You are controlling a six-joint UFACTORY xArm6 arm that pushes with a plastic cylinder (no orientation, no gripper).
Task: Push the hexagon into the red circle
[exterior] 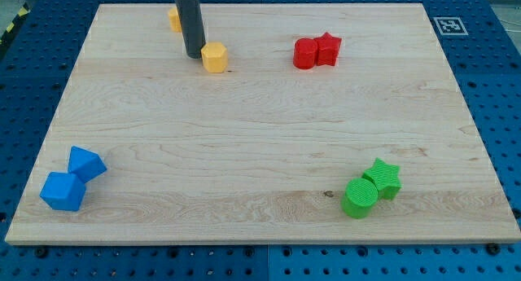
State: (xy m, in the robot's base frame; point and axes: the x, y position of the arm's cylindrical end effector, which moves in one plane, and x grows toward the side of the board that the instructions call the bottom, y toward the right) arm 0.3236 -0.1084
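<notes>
Tip (194,54) just left of yellow hexagon (214,58), two yellow, two red, two blue, two green blocks, no claw visible.

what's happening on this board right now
My tip sits just to the view's left of the yellow hexagon, set to push it toward the red circle on the view's right. A clear gap still separates them. The red star touches the circle's far side.
</notes>
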